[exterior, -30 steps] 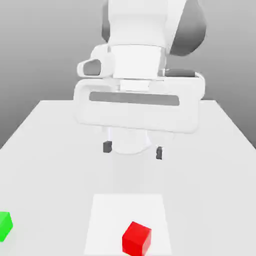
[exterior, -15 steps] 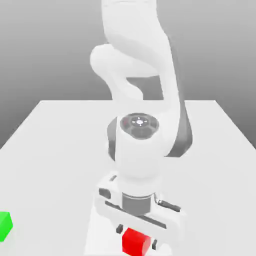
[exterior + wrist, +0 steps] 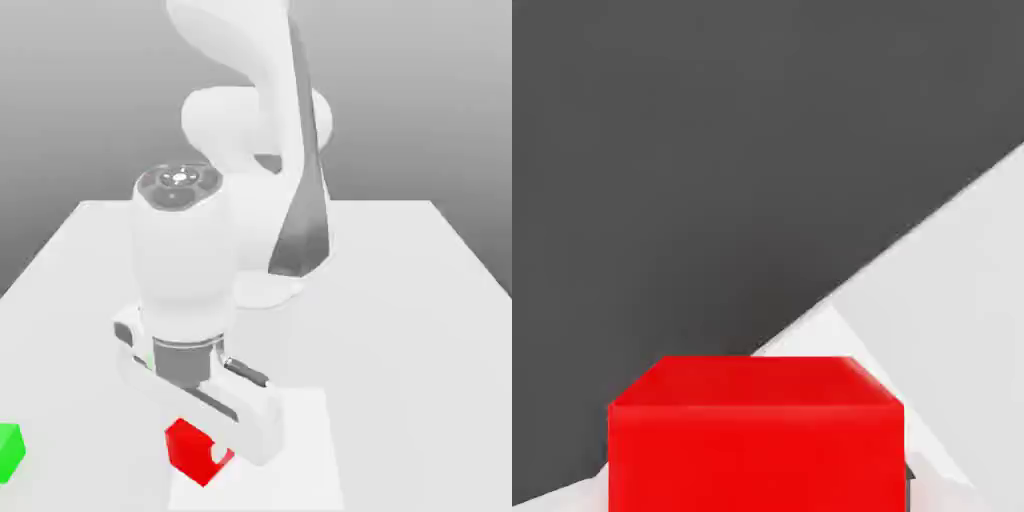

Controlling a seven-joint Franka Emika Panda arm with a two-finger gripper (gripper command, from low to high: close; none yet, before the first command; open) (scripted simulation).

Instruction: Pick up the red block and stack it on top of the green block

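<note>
Exterior view: a smooth, glossy white robot arm bends down over a pale grey table with a matte, even surface. Its gripper sits low near the front edge, and its fingers are closed narrow on the red block, a small bright red cube with flat matte faces and crisp edges. The block hangs under the white hand, over a lighter rectangular patch of the table; whether it is clear of the surface cannot be told. The green block, a cube of like size and finish, rests on the table at the exterior view's far left edge, well apart from the red one and partly cut off by the frame.

Hand view: the red block looms close, its upper face and one side showing as plain, flat red. Beyond it lie dark grey ground and a slanting wedge of pale table.

The step in hand appears to be carrying the held cube to the green one. To do it well, the arm should probably lift clear first, travel across with the grip firm, line the faces up squarely above the green cube, and lower gently before letting go, since smooth cube faces may slide if set down off-centre.
</note>
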